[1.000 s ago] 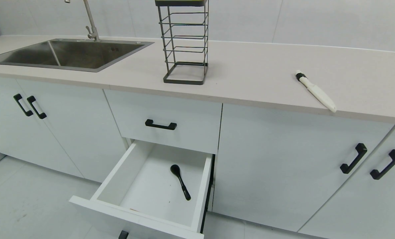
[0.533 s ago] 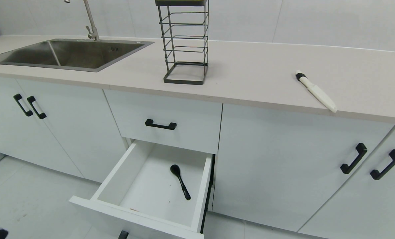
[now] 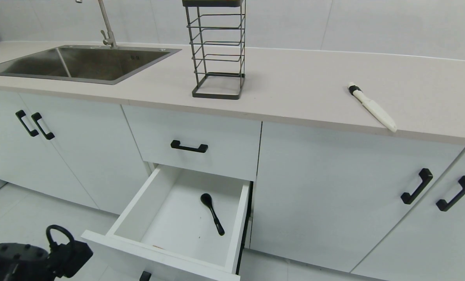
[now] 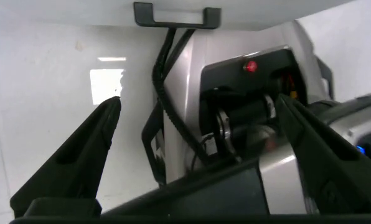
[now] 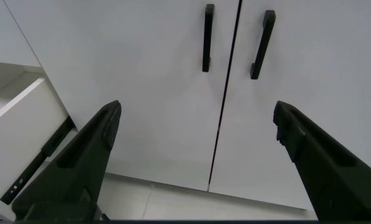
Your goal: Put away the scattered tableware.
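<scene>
My left pincer and right pincer gape open; the knife lies well apart, mid-right on the surface.

black spoon in open drawer, white knife on counter

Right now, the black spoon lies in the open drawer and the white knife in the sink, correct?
No: the head view shows the white knife on the countertop, not in the sink. The black spoon does lie in the open drawer.
</scene>
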Controlling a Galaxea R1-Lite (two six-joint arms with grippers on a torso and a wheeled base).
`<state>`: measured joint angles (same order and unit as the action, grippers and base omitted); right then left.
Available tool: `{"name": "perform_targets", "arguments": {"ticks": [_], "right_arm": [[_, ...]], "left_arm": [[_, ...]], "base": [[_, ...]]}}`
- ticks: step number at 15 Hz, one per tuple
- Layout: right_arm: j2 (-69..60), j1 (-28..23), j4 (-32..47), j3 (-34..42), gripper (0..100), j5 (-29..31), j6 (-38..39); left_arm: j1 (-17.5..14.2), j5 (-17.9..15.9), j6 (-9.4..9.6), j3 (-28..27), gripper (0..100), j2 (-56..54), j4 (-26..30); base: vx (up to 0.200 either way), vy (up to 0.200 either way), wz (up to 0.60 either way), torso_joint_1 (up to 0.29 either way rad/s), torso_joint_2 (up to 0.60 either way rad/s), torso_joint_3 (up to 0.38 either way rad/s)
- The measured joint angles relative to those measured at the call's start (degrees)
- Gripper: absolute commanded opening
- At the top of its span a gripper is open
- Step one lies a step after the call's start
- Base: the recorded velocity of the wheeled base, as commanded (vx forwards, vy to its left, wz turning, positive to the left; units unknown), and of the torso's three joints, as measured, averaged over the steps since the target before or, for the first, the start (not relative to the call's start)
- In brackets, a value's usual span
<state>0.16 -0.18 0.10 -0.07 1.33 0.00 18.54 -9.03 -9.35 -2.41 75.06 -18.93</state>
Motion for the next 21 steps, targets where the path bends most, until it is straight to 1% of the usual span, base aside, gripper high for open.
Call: {"name": "perform_targets", "arguments": {"ticks": [4,5,10,18,21], "right_arm": [[0.0,0.0,0.0,0.0,100,0.0,0.0],[0.0,0.0,0.0,0.0,100,0.0,0.0],[0.0,0.0,0.0,0.0,100,0.0,0.0],[0.0,0.0,0.0,0.0,100,0.0,0.0],[0.0,0.0,0.0,0.0,100,0.0,0.0]], "left_arm": [[0.6,5.5,0.13,0.3,100,15.5,-19.0],[1.1,6.7,0.18,0.5,100,18.3,-21.9],[2.0,7.0,0.16,-0.6,100,23.7,-22.6],[2.0,6.9,0.24,-3.1,100,24.9,-23.0],[2.1,6.9,0.33,-3.4,100,26.1,-25.1]], "base": [[0.000,0.000,0.00,0.000,0.00,0.000],[0.000,0.000,0.00,0.000,0.00,0.000],[0.000,0.000,0.00,0.000,0.00,0.000],[0.000,0.000,0.00,0.000,0.00,0.000],[0.000,0.000,0.00,0.000,0.00,0.000]]}}
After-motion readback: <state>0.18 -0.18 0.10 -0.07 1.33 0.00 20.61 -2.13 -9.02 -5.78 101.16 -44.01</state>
